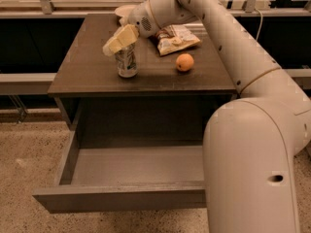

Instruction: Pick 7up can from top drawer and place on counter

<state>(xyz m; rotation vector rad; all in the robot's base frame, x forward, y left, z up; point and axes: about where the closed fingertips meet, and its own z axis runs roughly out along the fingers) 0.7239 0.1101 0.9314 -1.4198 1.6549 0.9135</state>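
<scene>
The 7up can (pixel 127 62) stands upright on the counter (pixel 87 76), left of centre and near the front edge. My gripper (pixel 119 39) is right at the can's top, reaching in from the upper right, and it hides the can's rim. The top drawer (pixel 136 166) is pulled fully open below the counter, and its grey floor shows nothing inside.
An orange (pixel 184 62) lies on the counter to the right of the can. A crumpled snack bag (pixel 176 38) lies behind it, and a pale dish (pixel 124 9) sits at the back edge. My arm's large white body (pixel 252 169) fills the right foreground beside the drawer.
</scene>
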